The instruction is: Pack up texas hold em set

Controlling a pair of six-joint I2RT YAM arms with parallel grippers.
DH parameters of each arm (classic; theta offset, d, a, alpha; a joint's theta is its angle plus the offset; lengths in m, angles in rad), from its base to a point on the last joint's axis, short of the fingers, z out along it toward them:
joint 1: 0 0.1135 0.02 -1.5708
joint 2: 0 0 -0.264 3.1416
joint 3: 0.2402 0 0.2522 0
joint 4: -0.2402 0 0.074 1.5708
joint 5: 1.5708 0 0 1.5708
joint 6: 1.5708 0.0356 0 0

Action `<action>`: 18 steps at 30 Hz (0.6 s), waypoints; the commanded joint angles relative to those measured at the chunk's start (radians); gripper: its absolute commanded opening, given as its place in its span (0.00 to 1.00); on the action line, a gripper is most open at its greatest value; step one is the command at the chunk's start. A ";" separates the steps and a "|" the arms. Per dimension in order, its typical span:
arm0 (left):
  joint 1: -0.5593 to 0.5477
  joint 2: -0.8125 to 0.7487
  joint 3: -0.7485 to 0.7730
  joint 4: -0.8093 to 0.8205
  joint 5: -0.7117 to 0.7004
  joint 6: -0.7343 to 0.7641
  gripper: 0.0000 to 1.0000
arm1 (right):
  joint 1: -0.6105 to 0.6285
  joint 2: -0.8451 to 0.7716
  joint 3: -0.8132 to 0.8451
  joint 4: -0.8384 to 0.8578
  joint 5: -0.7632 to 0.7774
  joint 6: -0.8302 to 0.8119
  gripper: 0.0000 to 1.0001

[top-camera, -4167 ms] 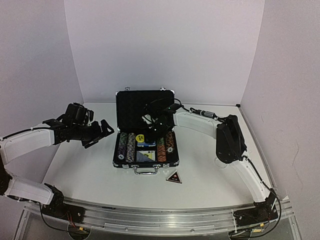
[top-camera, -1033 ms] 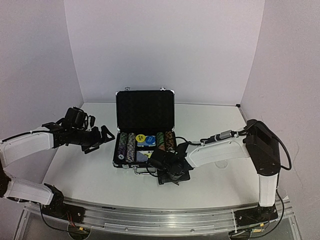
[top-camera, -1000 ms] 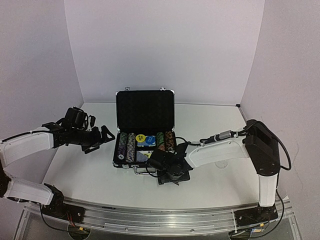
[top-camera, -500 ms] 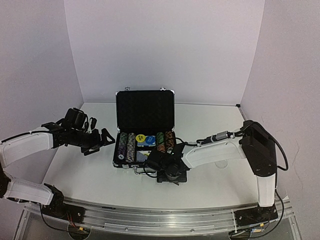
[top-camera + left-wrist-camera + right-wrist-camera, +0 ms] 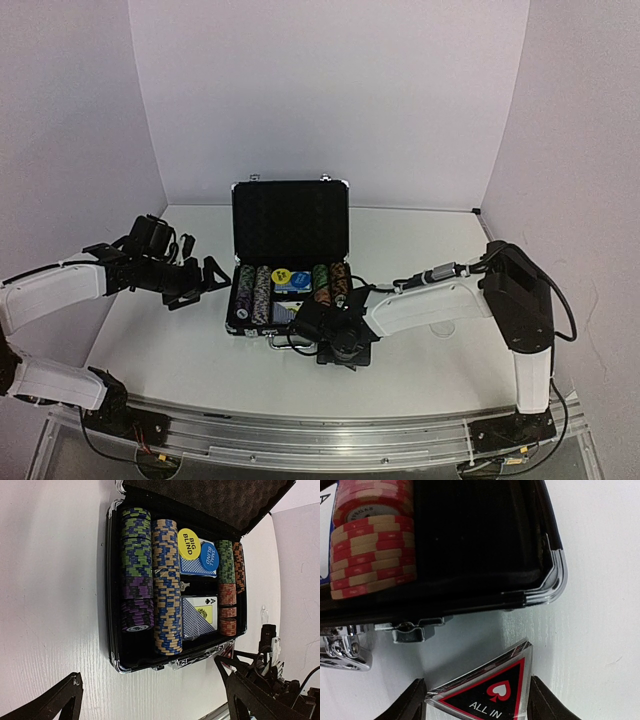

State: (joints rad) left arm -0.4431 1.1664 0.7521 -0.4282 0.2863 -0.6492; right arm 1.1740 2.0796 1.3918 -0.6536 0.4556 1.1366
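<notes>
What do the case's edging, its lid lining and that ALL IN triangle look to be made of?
Case edging: shiny, mirror-like silver, probably metal or chromed plastic.
Lid lining: matte black with a bumpy egg-crate texture, likely foam.
ALL IN triangle: glossy black face under a clear bevelled rim, seemingly acrylic.

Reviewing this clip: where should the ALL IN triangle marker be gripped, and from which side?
Pinch the ALL IN marker across its two side edges, coming straight down from above. It lies flat on the table just in front of a corner of the case, so only its thin edges offer purchase.
</notes>
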 commanded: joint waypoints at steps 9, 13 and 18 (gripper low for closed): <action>0.004 0.002 0.066 -0.011 0.005 0.034 1.00 | 0.002 -0.021 -0.014 -0.080 -0.020 -0.036 0.44; 0.004 0.001 0.067 -0.001 0.004 0.036 1.00 | 0.003 -0.090 -0.013 -0.082 -0.023 -0.091 0.42; 0.004 0.002 0.066 0.013 0.004 0.035 1.00 | 0.012 -0.164 0.014 -0.081 -0.067 -0.178 0.41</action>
State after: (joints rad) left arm -0.4431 1.1664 0.7788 -0.4372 0.2859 -0.6273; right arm 1.1744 2.0262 1.3807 -0.7036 0.4255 1.0481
